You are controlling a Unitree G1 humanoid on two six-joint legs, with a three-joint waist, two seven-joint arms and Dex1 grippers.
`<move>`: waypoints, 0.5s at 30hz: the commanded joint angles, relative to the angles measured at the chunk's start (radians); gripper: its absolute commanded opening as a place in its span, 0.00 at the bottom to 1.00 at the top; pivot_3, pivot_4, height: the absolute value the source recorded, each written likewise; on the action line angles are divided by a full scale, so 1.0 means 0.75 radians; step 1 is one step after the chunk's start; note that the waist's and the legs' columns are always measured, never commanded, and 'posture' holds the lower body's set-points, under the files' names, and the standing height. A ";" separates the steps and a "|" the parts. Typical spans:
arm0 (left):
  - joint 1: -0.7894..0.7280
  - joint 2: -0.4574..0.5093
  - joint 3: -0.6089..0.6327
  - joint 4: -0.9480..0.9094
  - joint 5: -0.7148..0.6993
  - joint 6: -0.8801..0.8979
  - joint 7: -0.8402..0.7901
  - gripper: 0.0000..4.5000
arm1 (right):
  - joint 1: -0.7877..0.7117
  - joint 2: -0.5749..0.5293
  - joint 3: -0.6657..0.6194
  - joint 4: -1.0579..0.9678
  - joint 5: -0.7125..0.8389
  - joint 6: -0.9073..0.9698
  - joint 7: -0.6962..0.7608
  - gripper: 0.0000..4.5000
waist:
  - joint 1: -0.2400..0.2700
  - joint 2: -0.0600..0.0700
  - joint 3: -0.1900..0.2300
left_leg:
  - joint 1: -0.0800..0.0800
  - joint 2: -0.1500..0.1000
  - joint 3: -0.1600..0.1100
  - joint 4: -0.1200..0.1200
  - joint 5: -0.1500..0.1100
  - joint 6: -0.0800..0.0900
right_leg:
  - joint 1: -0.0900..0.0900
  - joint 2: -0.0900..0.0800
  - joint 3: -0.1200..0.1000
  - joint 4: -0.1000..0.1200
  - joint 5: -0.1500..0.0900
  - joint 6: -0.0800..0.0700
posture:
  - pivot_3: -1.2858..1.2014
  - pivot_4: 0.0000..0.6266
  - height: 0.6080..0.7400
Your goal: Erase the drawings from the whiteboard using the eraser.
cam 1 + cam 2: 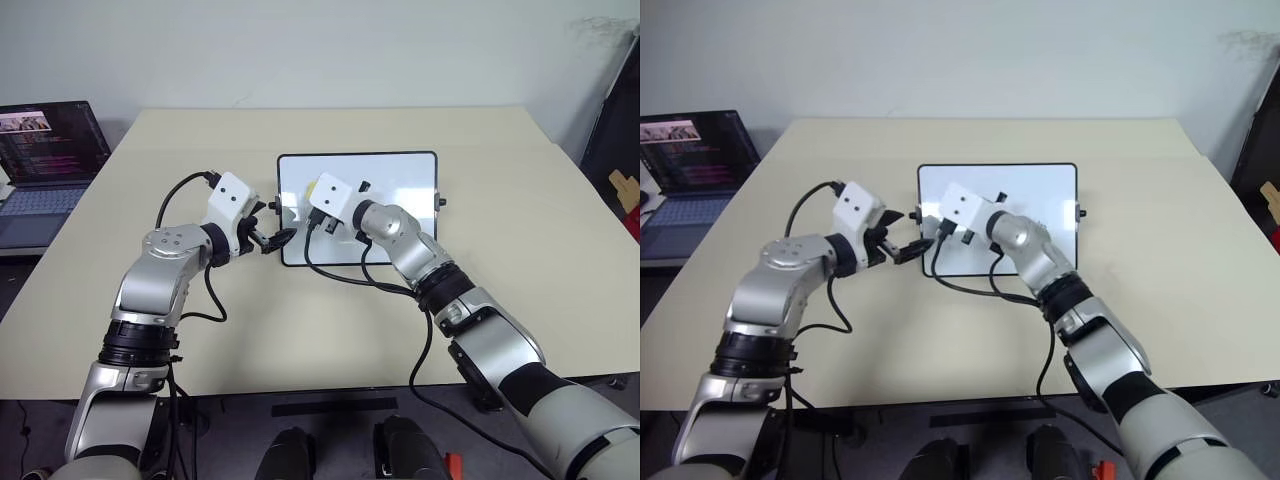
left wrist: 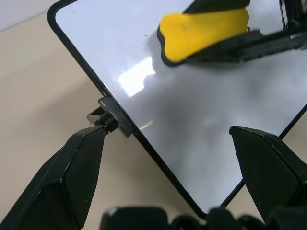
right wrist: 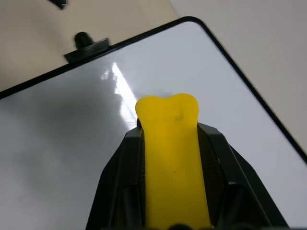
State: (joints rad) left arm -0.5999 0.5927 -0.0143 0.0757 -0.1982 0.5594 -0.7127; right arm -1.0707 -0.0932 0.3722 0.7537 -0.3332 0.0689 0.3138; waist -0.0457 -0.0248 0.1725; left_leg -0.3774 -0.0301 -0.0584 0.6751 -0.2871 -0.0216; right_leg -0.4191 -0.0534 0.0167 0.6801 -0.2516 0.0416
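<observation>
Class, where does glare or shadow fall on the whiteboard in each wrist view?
Left wrist view: a bright glare patch on the whiteboard near its framed edge, with soft grey shadow under the eraser. Right wrist view: a glare streak just beyond the eraser's tip and grey shade across the board beside the right gripper.

whiteboard (image 1: 400, 180) on table (image 1: 500, 300), laptop (image 1: 45, 165) left

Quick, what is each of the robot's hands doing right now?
Left gripper: open, jaws astride the whiteboard's left edge by the knob, holding nothing.
Right gripper: shut on the yellow eraser, over the whiteboard.
</observation>
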 commanded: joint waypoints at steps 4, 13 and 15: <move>0.003 0.005 0.009 -0.076 -0.006 -0.012 -0.004 1.00 | -0.026 -0.062 -0.042 -0.024 -0.021 -0.005 -0.067 0.25 | 0.002 0.000 0.000 | -0.002 0.000 0.000 0.000 0.000 0.000 | -0.001 0.000 0.000 -0.001 0.000 0.000 | 0.52 0.24 1.00; 0.010 -0.002 0.020 -0.088 -0.016 -0.002 0.005 1.00 | 0.043 -0.028 -0.162 -0.323 0.160 0.127 0.047 0.25 | 0.001 0.000 0.001 | -0.005 0.001 -0.001 0.000 0.000 0.000 | -0.003 0.000 0.000 -0.003 0.000 0.000 | 0.52 0.24 1.00; 0.018 0.000 0.034 -0.094 -0.027 0.006 0.004 1.00 | 0.091 -0.022 -0.229 -0.502 0.269 0.241 0.127 0.25 | 0.001 0.000 0.001 | -0.006 0.002 -0.001 0.000 0.000 0.000 | -0.004 0.000 -0.001 -0.004 0.000 0.000 | 0.52 0.24 1.00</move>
State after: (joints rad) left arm -0.5857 0.5881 -0.0128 0.0441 -0.2036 0.5642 -0.7100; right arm -0.9950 -0.1120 0.2447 0.4923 -0.1958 0.2050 0.3737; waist -0.0452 -0.0247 0.1734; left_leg -0.3825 -0.0284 -0.0589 0.6744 -0.2874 -0.0215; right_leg -0.4221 -0.0533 0.0163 0.6757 -0.2518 0.0417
